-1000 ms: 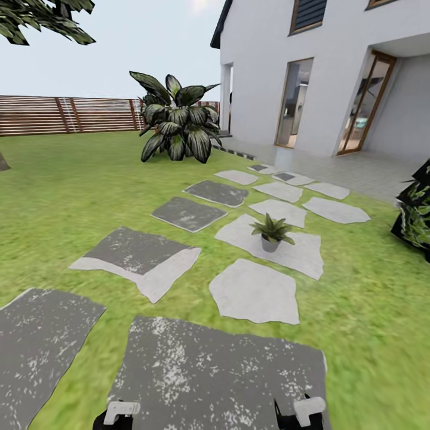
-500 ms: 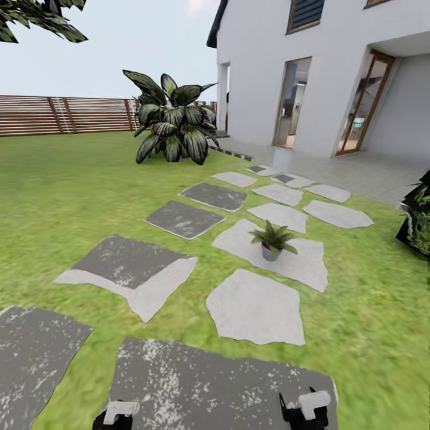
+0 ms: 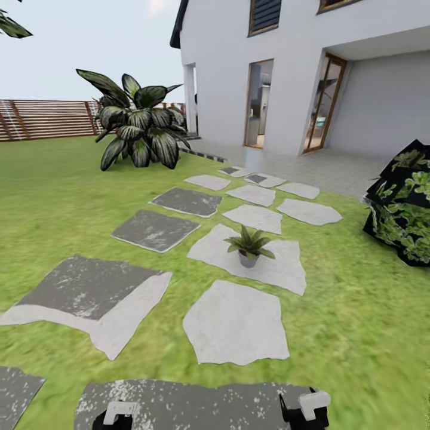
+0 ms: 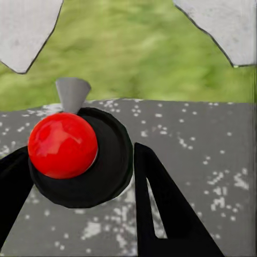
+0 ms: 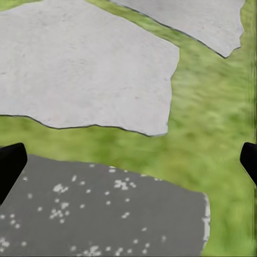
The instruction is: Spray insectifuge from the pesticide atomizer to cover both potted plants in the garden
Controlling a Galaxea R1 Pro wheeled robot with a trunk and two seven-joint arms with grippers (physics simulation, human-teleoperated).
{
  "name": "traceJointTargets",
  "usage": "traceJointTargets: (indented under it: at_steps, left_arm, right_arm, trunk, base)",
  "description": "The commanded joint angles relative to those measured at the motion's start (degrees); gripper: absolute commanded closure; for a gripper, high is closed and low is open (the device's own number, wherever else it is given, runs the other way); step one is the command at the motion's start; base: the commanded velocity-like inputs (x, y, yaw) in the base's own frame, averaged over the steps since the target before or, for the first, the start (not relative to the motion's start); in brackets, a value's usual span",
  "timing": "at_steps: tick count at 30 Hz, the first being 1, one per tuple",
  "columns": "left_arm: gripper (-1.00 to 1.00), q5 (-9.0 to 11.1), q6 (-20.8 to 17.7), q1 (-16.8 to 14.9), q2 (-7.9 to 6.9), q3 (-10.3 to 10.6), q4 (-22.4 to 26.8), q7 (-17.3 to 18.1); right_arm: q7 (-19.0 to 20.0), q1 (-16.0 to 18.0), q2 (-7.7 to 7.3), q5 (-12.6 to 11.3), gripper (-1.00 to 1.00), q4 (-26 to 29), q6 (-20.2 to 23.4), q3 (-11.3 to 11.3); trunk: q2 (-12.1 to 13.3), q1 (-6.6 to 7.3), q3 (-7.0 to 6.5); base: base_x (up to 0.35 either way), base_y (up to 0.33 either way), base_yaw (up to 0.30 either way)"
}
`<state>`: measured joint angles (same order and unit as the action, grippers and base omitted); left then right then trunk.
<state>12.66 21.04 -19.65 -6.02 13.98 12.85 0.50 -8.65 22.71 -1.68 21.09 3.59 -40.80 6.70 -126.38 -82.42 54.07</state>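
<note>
One potted plant (image 3: 248, 245), a small rosette of pointed green leaves in a grey pot, stands on a pale stepping stone (image 3: 280, 266) a few steps ahead, slightly right of centre. No whitish specks are discernible on its leaves. In the left wrist view the pesticide atomizer (image 4: 75, 155) sits between the black fingers as a dark round body with a red tip and a grey nozzle. My left gripper (image 4: 79, 152) is shut on it. My right gripper (image 5: 131, 158) is open over a dark mottled paving slab (image 5: 96, 209), its fingertips far apart. Both wrists, left (image 3: 119, 415) and right (image 3: 304, 409), show low in the head view.
Flat stepping stones lead across the lawn (image 3: 54, 197) to the house terrace (image 3: 334, 167). A big dark striped-leaf plant (image 3: 137, 128) stands at the back left before the slatted fence (image 3: 42, 119). A boxy leafy shrub (image 3: 406, 206) sits at the right.
The whole picture has slid left and nearer, so the camera has turned right and advanced. More of the boxy shrub now shows. Both grippers keep their places.
</note>
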Motion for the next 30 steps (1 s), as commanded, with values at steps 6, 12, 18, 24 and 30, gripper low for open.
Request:
traceJointTargets:
  at_steps: [6,12,18,24,30]
  left_arm:
    - [1.00,0.37,0.20,-0.02,-0.05,0.44,-0.01,0.02]
    - [1.00,0.35,0.21,-0.03,-0.05,0.44,-0.01,0.02]
    - [1.00,0.35,0.22,-0.04,-0.05,0.44,-0.01,0.02]
    - [1.00,0.35,0.22,-0.03,-0.05,0.44,-0.01,0.02]
    - [1.00,0.36,0.22,-0.04,-0.05,0.44,-0.03,0.02]
  right_arm:
    - [-0.22,0.05,0.09,0.62,-1.00,-0.08,-0.16,0.42]
    - [-0.22,0.05,0.10,0.62,-1.00,-0.08,-0.16,0.42]
    - [-0.22,0.05,0.15,0.62,-1.00,-0.08,-0.16,0.42]
    - [-0.22,0.05,0.19,0.62,-1.00,-0.08,-0.16,0.42]
    - [-0.22,0.05,0.19,0.62,-1.00,-0.08,-0.16,0.42]
  trunk:
    - [-0.02,-0.03,0.05]
    - [-0.02,-0.03,0.05]
    - [-0.02,-0.03,0.05]
    - [-0.02,-0.03,0.05]
    - [-0.02,-0.03,0.05]
  base:
    - [0.339,0.000,-0.288]
    - [0.339,0.000,-0.250]
    - [0.329,-0.086,-0.159]
    - [0.318,-0.120,-0.019]
    - [0.318,-0.121,-0.226]
